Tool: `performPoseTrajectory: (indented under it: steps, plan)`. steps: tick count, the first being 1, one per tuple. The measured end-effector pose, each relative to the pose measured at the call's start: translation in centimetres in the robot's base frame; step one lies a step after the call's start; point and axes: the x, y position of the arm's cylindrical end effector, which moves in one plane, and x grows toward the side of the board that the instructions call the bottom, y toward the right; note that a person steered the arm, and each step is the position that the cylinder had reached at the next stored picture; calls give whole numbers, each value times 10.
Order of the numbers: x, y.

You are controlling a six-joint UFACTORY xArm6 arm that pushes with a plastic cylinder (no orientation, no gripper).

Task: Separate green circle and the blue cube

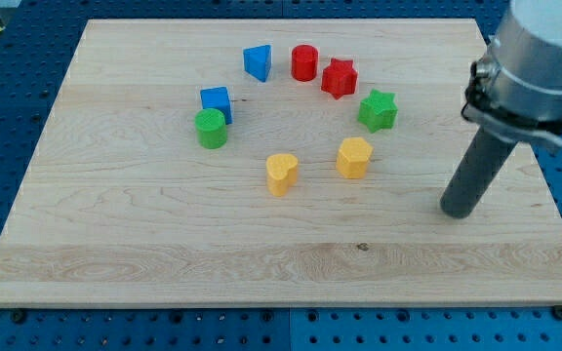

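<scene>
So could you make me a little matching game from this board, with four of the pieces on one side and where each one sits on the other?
Pieces:
1. green circle
2. red star
3. yellow heart
4. my tip

Places:
A. nearest the view's bottom of all the blocks
B. off to the view's right, apart from every block
C. touching the blue cube, just below and left of it
D. right beside the red cylinder, near the view's top

Pairs: 1-C, 2-D, 3-A, 4-B
</scene>
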Motion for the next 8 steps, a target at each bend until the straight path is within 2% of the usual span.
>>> performPoseTrajectory:
  steps: [5,6,8]
  plan:
    - [60,-288]
    - [56,-313]
    - [-12,-380]
